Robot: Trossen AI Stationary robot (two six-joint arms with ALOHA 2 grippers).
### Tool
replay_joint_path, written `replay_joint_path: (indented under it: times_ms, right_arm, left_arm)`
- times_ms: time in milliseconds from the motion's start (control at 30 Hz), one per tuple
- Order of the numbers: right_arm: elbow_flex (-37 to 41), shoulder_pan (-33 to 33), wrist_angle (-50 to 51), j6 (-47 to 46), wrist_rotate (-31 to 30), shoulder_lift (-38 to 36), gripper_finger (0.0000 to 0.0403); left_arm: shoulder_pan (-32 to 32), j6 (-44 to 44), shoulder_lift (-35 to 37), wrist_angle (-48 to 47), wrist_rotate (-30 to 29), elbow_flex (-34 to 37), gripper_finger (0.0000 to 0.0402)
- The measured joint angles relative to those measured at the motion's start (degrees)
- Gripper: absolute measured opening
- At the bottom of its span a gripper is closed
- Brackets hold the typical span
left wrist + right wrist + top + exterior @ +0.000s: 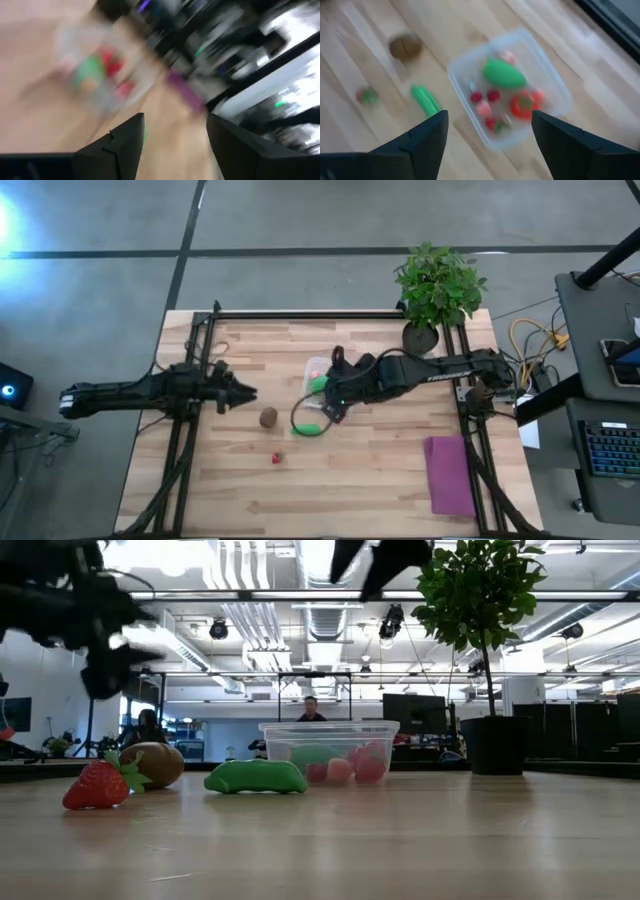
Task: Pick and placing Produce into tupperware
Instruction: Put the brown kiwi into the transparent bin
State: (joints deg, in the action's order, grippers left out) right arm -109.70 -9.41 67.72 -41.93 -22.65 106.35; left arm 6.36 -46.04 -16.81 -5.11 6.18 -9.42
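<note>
Three pieces of produce lie loose on the wooden table (380,480): a brown kiwi (268,417) near the middle, a green oblong piece (312,427) just beside it toward the right arm, and a red strawberry (276,458) apart from both, nearer the front edge. In the low view the strawberry (97,785) sits in front of the kiwi (153,763), with the green piece (256,776) lying flat beside them.

Beyond the green piece stands the clear tupperware (507,95), upright and open-topped. Inside it the right wrist view shows another green piece (504,73), a larger red fruit (522,105) and several small red and pink berries (487,96).

Above the container hovers the right gripper (487,131), its two fingers spread wide and holding nothing. The left gripper (243,394) hangs over the table's left half, well apart from the kiwi, its fingers (122,145) likewise parted and empty.

A potted plant (437,288) stands at the far right corner, and a purple cloth (448,475) lies flat near the front right.
</note>
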Motion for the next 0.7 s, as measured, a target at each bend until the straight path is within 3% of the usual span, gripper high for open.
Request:
replay_joint_path:
  times_ms: [133,333,500,700]
  right_arm:
    - [-0.43,-2.65,8.49,-5.04,-1.4,-0.14,0.0278]
    - [0.23,-6.36,18.42,-12.98,-6.64,-0.14,0.0279]
    - [0.73,-8.3,22.33,-18.26,-9.11,-0.14,0.0277]
    - [1.52,-9.31,22.29,-20.37,-9.14,-0.16,0.0281]
  left_arm:
    - [-0.01,4.51,-0.79,-12.55,0.85,-3.48,0.0201]
    - [-0.06,26.27,-3.37,-21.09,0.38,-12.95,0.0201]
    - [-0.05,29.96,-7.01,-23.86,-0.62,-15.94,0.0201]
    - [-1.16,24.43,-16.21,-25.53,2.39,-16.61,0.0201]
